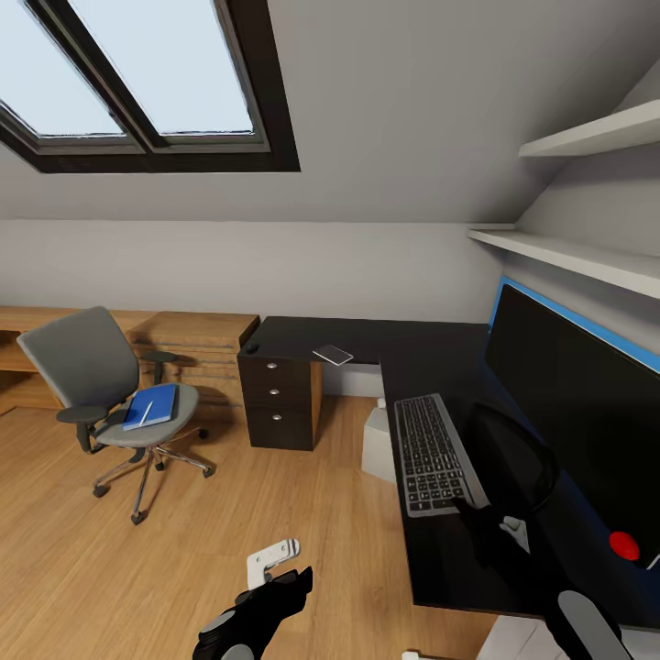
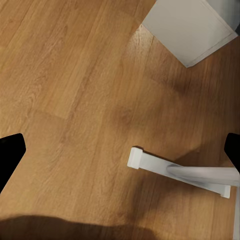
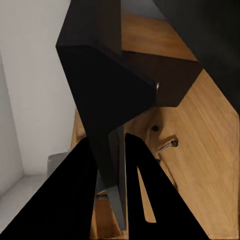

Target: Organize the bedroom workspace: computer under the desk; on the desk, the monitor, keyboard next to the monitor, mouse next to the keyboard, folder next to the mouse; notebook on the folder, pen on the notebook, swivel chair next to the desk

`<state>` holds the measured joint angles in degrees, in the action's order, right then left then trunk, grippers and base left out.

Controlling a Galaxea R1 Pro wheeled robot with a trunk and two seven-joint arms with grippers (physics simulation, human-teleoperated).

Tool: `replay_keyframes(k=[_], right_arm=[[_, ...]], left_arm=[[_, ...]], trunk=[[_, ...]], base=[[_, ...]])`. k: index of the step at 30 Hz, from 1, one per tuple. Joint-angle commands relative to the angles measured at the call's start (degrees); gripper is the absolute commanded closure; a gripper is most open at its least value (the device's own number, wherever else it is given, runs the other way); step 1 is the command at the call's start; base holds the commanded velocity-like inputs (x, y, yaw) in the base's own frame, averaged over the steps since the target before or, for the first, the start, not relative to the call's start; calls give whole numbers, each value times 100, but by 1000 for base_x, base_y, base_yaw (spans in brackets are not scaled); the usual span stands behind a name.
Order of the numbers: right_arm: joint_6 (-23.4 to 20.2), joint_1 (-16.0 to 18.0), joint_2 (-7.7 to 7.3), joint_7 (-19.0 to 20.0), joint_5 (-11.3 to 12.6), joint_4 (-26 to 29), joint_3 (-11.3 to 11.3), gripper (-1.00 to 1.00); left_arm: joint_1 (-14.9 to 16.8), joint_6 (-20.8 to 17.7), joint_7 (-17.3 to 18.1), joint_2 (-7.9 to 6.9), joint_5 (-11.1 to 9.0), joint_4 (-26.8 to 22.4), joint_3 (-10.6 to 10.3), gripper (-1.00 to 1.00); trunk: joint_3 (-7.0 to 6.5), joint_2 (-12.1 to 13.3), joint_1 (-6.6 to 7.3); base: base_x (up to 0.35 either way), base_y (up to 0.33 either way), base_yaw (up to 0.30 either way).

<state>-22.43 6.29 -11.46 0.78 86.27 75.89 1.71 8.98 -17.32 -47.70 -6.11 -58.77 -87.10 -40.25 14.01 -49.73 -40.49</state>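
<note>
The keyboard [image 1: 433,454] lies along the black desk [image 1: 412,353] in front of the monitor [image 1: 568,394]. My right gripper [image 1: 478,518] is at its near end, and a thin dark slab sits pinched between the fingers [image 3: 75,200] in the right wrist view. The pale computer [image 1: 376,442] stands on the floor under the desk. The grey swivel chair [image 1: 87,367] stands apart at the left, with the blue folder [image 1: 152,406] and a white pen on its seat. My left gripper [image 1: 280,587] hangs open over bare floor [image 2: 120,152].
A small flat silver item [image 1: 333,355] and a small dark object [image 1: 252,348] lie on the desk's far wing. Black drawers [image 1: 278,403] sit below it and a light-wood cabinet [image 1: 197,353] beside them. A white bar [image 2: 175,171] crosses the floor under my left gripper.
</note>
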Motion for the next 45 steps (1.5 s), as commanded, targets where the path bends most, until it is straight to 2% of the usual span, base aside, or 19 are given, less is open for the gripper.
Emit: replay_keyframes(k=[1, 5, 10, 14, 18, 21, 22, 24, 27, 39, 45], right_arm=[[-82, 4, -9, 22, 26, -2, 12, 100], [-334, 9, -33, 25, 34, -7, 59, 100], [-443, 10, -19, 54, 50, -13, 300, 100], [-432, 7, 24, 408, 61, -20, 398, 100], [-433, 8, 69, 813, 71, -29, 414, 100], [-441, 8, 85, 972, 110, -37, 398, 100], [-442, 7, 86, 983, 131, -39, 395, 100], [-450, 10, 116, 1020, 415, -94, 380, 100], [-452, 9, 130, 1027, 494, -112, 382, 100], [-446, 5, 140, 1037, 514, -153, 400, 100], [-430, 9, 146, 1007, 507, -537, 378, 100]], left_arm=[[7, -17, -38, -4, -20, -9, -9, -100], [7, -17, -38, -4, -20, -9, -9, -100], [7, -17, -38, -4, -20, -9, -9, -100], [7, -17, -38, -4, -20, -9, -9, -100], [7, -17, -38, -4, -20, -9, -9, -100], [7, -17, -38, -4, -20, -9, -8, -100], [7, -17, -38, -4, -20, -9, -8, -100], [7, -17, -38, -4, -20, -9, -9, -100], [7, -17, -38, -4, -20, -9, -9, -100], [7, -17, -38, -13, -19, -9, 7, -100], [7, -17, -38, -13, -20, -9, 8, -100]], trunk=[[8, -6, -1], [8, -6, -1], [8, -6, -1], [8, -6, -1], [8, -6, -1], [8, -6, -1], [8, -6, -1], [8, -6, -1], [8, -6, -1], [8, -6, -1], [8, -6, -1]], base=[[0, 0, 0], [0, 0, 0], [0, 0, 0], [0, 0, 0], [0, 0, 0], [0, 0, 0], [0, 0, 0], [0, 0, 0], [0, 0, 0], [52, -69, 0], [44, -107, 0]])
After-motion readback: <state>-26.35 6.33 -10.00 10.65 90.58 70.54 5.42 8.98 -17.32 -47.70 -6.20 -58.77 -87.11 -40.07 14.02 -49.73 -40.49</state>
